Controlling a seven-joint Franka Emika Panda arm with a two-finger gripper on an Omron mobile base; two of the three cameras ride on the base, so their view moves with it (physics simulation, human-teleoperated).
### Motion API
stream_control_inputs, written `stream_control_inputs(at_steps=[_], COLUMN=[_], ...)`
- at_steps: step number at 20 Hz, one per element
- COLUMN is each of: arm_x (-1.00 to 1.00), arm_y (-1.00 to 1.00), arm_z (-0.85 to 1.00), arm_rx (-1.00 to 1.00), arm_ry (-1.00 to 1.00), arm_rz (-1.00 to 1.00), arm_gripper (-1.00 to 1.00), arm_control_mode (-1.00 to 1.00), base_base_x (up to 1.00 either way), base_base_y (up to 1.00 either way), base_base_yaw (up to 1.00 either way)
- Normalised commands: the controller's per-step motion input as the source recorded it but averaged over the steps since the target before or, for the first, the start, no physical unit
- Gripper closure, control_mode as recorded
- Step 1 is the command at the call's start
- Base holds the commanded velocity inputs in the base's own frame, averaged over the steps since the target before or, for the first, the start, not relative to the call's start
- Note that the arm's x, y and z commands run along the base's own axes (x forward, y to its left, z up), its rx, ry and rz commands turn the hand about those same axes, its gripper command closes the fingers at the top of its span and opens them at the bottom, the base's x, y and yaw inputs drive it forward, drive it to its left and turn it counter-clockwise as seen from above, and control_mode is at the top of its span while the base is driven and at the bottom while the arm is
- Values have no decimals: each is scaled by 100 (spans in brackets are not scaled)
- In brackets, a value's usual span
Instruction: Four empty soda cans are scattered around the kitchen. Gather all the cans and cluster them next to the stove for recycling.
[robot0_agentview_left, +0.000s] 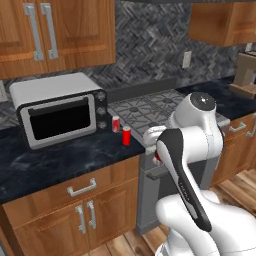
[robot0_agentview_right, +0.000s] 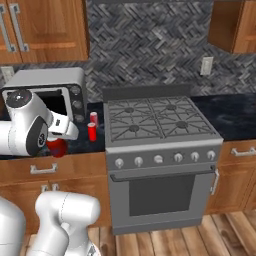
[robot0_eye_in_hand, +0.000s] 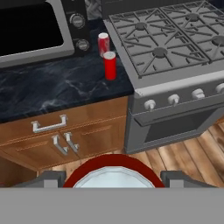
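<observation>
Sitting between pincer (robot0_eye_in_hand: 113, 177) fingers: red soda can (robot0_eye_in_hand: 114, 173), gripped.

Plain red can (robot0_eye_in_hand: 110, 65) with a silver top at upper centre of the hand view; red-and-white can (robot0_eye_in_hand: 103, 44) just above it; a red-walled, silver-topped can (robot0_eye_in_hand: 114, 173) at bottom centre; silver stove (robot0_agentview_right: 160, 150) with dark grates; silver toaster oven (robot0_agentview_left: 57, 107), black door; black marbled countertop (robot0_agentview_left: 45, 160); orange-brown cabinets (robot0_agentview_left: 75, 200); grey herringbone wall (robot0_agentview_right: 145, 45); wood plank floor (robot0_eye_in_hand: 183, 153).
</observation>
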Motion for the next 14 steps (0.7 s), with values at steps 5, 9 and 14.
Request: stream_control_inputs(at_steps=[5, 9, 14], arm_x=[0, 0, 0], arm_y=[0, 0, 0], arm_z=[0, 0, 0], arm_rx=[0, 0, 0], arm_ry=[0, 0, 0], arm_rz=[0, 0, 0], arm_gripper=[100, 100, 100], arm_control_mode=[100, 100, 100], base_base_x=[37, 38, 36], base_base_y=[10, 10, 10], base_base_yaw=[0, 0, 0])
